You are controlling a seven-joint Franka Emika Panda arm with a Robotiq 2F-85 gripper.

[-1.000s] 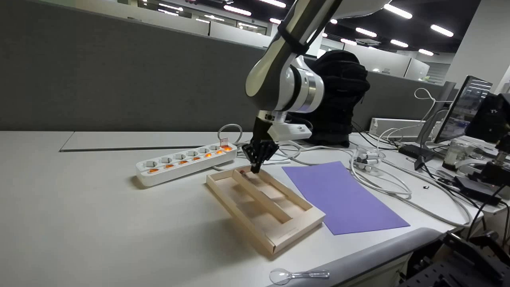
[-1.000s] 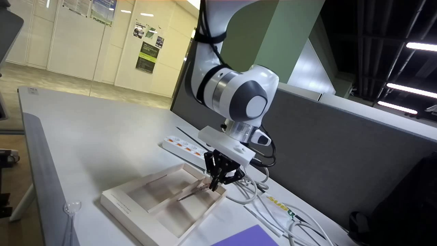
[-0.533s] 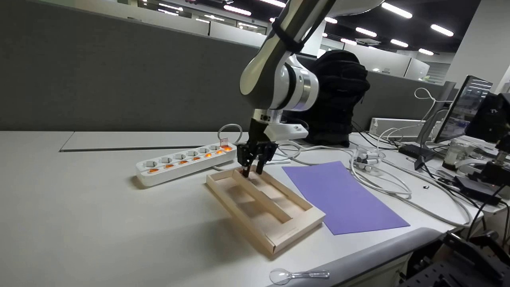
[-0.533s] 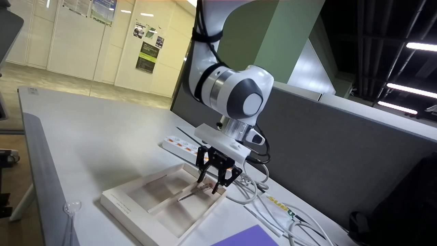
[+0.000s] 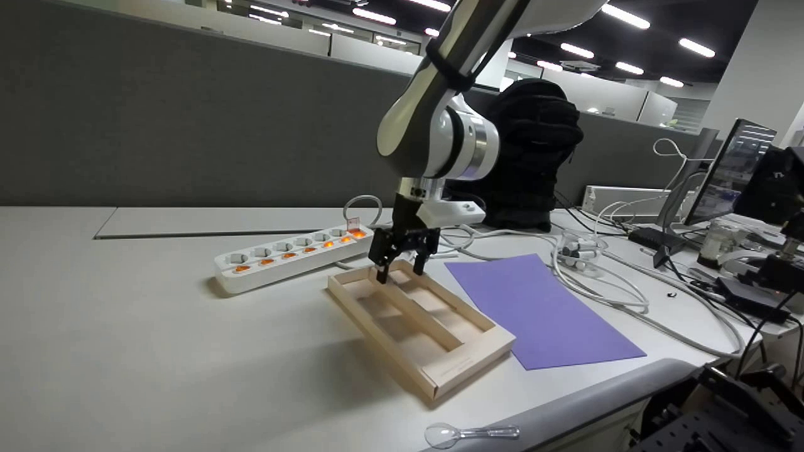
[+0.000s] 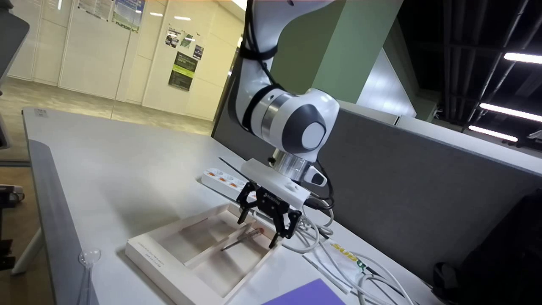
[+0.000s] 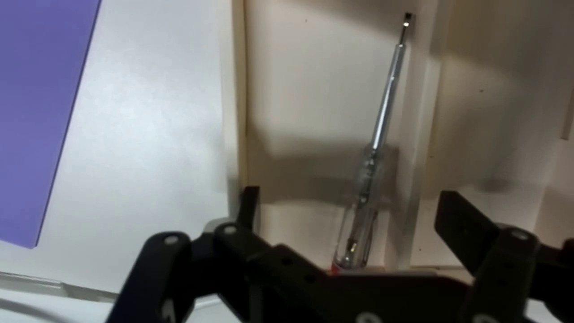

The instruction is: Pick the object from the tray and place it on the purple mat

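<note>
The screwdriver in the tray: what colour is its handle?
The handle is clear with a red end, best seen in the wrist view.

Office-looking room, lit by ceiling strip lights
White counter is backed by a dark grey partition, posters are stuck on a pale wall, tan floor can be spotted beyond.

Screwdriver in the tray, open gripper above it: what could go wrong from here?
The gripper appears to span the divider as well as the screwdriver, so closing low might pinch both. One finger looks at or near the rim of the tray; going lower could knock it. The screwdriver lies close beside the divider, leaving little room for a finger between them.
</note>
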